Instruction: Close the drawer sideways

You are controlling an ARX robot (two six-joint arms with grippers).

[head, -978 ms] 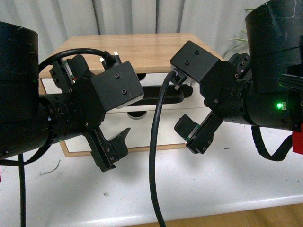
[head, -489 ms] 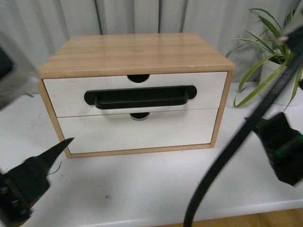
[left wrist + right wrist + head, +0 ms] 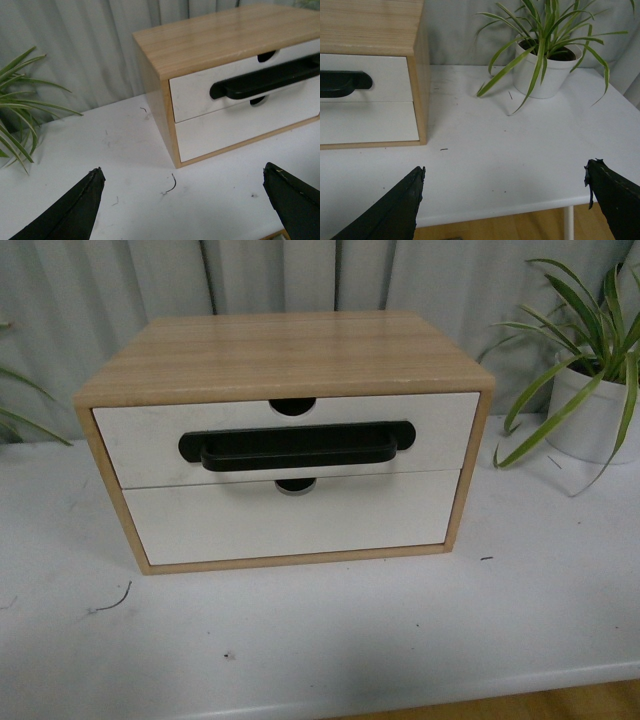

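Note:
The drawer (image 3: 150, 435) is the upper white front of a wooden cabinet (image 3: 280, 345), with a long black bar handle (image 3: 297, 447) and a semicircular notch in its top edge. It sits flush with the cabinet frame. It also shows in the left wrist view (image 3: 195, 90) and partly in the right wrist view (image 3: 380, 75). Neither gripper shows in the front view. My left gripper (image 3: 185, 185) is open and empty above the table, off the cabinet's left front corner. My right gripper (image 3: 505, 185) is open and empty over the table's front edge, right of the cabinet.
A plain white lower drawer front (image 3: 290, 525) sits under the handled one. A potted plant in a white pot (image 3: 595, 405) stands right of the cabinet, also in the right wrist view (image 3: 545, 70). Another plant's leaves (image 3: 15, 115) lie left. The white table (image 3: 400, 640) ends at its front edge.
Both arms filled the front view a second ago, close before the drawer. They pulled back and outward, and have now left that view. The drawer front looks unmoved.

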